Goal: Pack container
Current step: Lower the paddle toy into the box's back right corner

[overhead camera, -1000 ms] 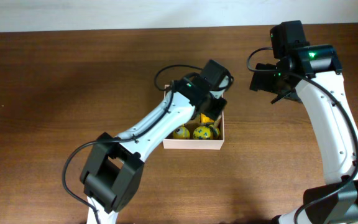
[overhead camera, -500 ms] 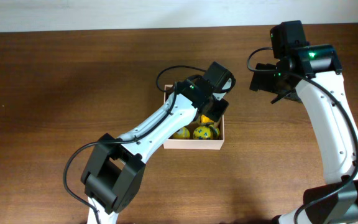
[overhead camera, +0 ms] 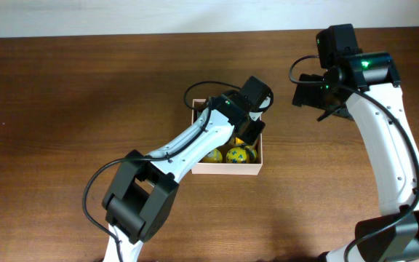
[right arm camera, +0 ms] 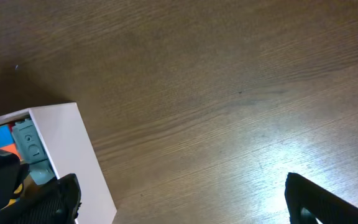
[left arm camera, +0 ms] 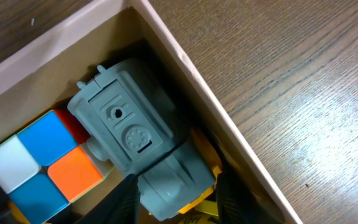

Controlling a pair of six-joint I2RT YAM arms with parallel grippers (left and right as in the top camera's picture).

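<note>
Wooden table point(overhead camera: 64, 109) fills every view I've got. Left arm point(overhead camera: 195, 138) reaches diagonally across it from the near edge. Right arm point(overhead camera: 377, 124) stands at the right side, with its wrist up near the far edge.

The container point(overhead camera: 228, 169) sits mid-table, slightly right of centre and directly under the left wrist. It has white walls and a tan inside. Right wrist cam catches its corner at lower left.

Left gripper point(left arm camera: 176, 186) is inside the container at a corner. Its fingers point(left arm camera: 127, 202) straddle the lower end of a grey toy point(left arm camera: 129, 124), one each side. The toy leans against the white wall.

Right gripper point(right arm camera: 181, 183) hangs over bare wood, apart from the container. Its fingers are spread wide with nothing between them.

Also in the container:
- A colour cube point(left arm camera: 42, 155) just beside the grey toy, showing white, blue and orange tiles.
- Two yellow balls point(overhead camera: 237, 155) along the near wall.
- Something yellow under the grey toy, can't tell what.
</note>
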